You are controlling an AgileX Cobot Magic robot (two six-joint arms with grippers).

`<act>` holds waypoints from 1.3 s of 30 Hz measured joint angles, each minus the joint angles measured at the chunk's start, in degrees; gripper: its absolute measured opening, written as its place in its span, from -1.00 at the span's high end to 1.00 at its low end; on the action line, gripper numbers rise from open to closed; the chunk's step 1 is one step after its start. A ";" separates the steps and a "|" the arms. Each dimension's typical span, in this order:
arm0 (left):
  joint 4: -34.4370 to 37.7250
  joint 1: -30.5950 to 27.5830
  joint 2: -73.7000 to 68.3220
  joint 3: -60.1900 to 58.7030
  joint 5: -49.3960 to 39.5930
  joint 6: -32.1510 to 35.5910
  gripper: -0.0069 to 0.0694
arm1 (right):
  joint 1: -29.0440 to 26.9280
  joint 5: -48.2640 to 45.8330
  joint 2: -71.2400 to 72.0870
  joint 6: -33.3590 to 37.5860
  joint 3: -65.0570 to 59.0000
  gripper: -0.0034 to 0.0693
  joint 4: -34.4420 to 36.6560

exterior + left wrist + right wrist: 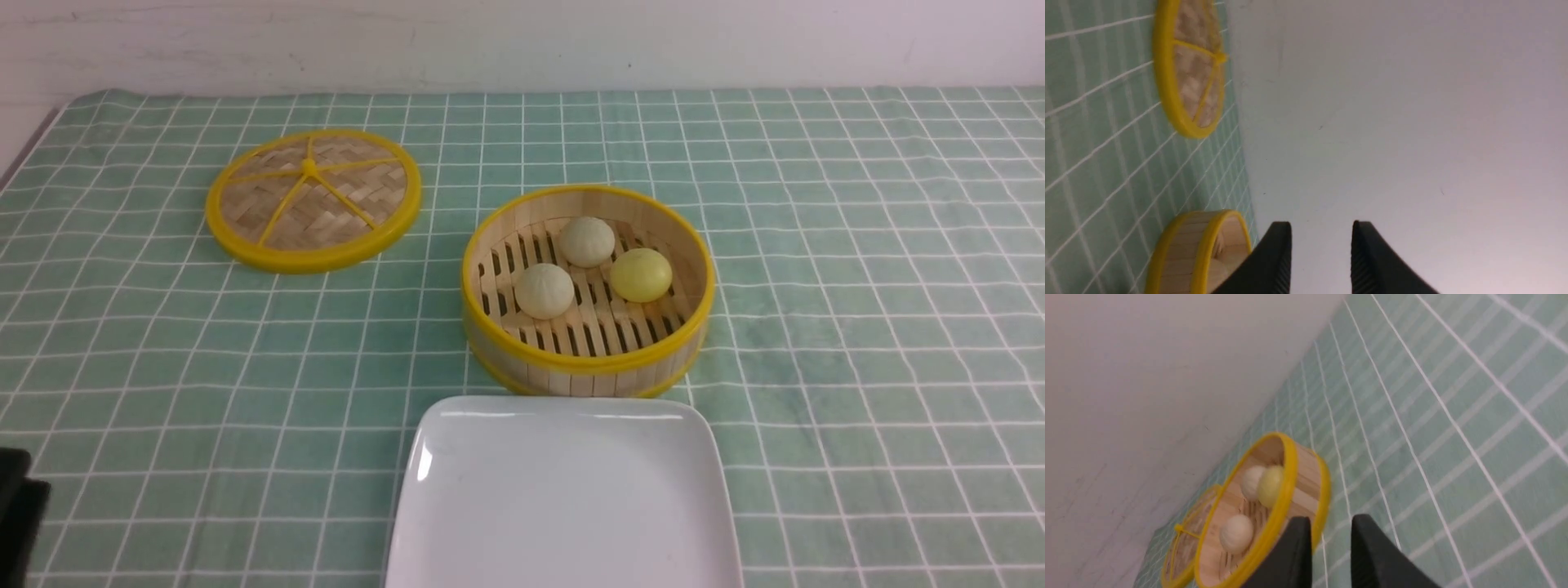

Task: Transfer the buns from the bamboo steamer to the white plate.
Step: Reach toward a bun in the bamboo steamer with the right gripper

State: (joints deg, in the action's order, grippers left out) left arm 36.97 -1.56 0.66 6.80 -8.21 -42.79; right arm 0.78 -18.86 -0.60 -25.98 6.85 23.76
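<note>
The bamboo steamer (588,363) stands open mid-table. Inside lie two cream buns (544,290) (586,241) and a yellow bun (642,274). The white plate (563,490) sits bare just in front of it, nearest me. In the left wrist view my left gripper (1322,224) is open and empty, up in the air, with the steamer (1184,249) off to one side. In the right wrist view my right gripper (1331,517) shows a narrower empty gap, above the cloth and apart from the steamer (1282,498) and its buns (1236,534). Only the left gripper's fingers show in the front view.
The steamer's flat woven lid (313,198) with yellow spokes lies at the back left on the green checked cloth (857,327). A white wall (522,41) runs behind the table. A dark part (20,506) shows at the lower left edge.
</note>
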 joint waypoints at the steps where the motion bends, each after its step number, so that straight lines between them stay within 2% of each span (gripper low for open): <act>1: -1.33 0.00 0.00 2.53 -1.00 3.42 0.19 | 0.00 0.00 -1.37 2.34 2.66 0.59 -1.91; 4: -4.36 0.00 -2.62 8.50 -6.77 12.56 0.19 | 0.00 -3.11 -7.84 8.47 10.08 0.82 -7.95; 6: -5.45 0.00 -7.29 11.43 -14.17 17.71 0.19 | 0.00 -9.33 -13.76 10.81 14.78 0.91 -12.92; 9: -6.43 0.00 -19.89 14.04 -27.86 24.17 0.25 | 0.00 -23.18 -25.30 11.19 22.70 0.91 -19.13; 11: -6.58 0.00 -29.08 14.95 -35.86 28.26 0.37 | 0.00 -31.95 -33.34 10.92 27.55 0.90 -21.61; 14: -5.63 0.00 -40.40 16.31 -41.89 36.15 0.60 | 0.00 -40.05 -44.85 12.11 33.15 0.89 -20.95; 17: -0.82 0.00 -47.51 17.75 -42.44 45.44 0.75 | 0.00 -41.91 -54.18 19.73 36.76 0.87 -14.65; 19: 4.03 0.00 -50.78 18.60 -42.38 51.64 0.81 | 0.43 -42.11 -59.91 28.69 38.72 0.87 -5.48; 20: 4.52 0.00 -51.26 18.67 -42.38 52.20 0.81 | 0.56 -42.11 -60.44 29.68 38.90 0.87 -3.46; 21: 8.21 0.00 -52.74 19.04 -42.25 56.17 0.81 | 2.16 -42.48 -64.45 37.49 40.51 0.87 4.89; 23: 12.02 0.00 -53.79 19.23 -42.12 59.54 0.81 | 5.66 -42.79 -68.71 45.17 42.82 0.86 13.62; 26: 14.81 0.00 -54.15 19.23 -41.62 62.70 0.81 | 12.61 -42.43 -75.71 52.52 48.29 0.86 21.88; 28: 15.26 0.00 -54.15 19.23 -41.48 63.43 0.81 | 17.14 -41.68 -80.10 53.35 53.47 0.86 22.34; 31: 14.94 0.00 -54.15 19.23 -41.34 63.78 0.80 | 22.37 -38.78 -87.01 51.22 61.14 0.84 17.13; 35: 13.20 0.00 -54.15 19.28 -41.34 63.90 0.79 | 25.18 -34.41 -95.30 42.55 70.92 0.75 4.66; 39: 10.83 0.00 -54.15 19.28 -41.28 63.90 0.77 | 25.55 -32.05 -102.69 32.25 79.61 0.45 -6.99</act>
State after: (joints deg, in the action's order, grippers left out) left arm 47.79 -1.56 -53.49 26.08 -49.50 21.11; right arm 26.34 -50.91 -103.29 6.27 86.46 16.77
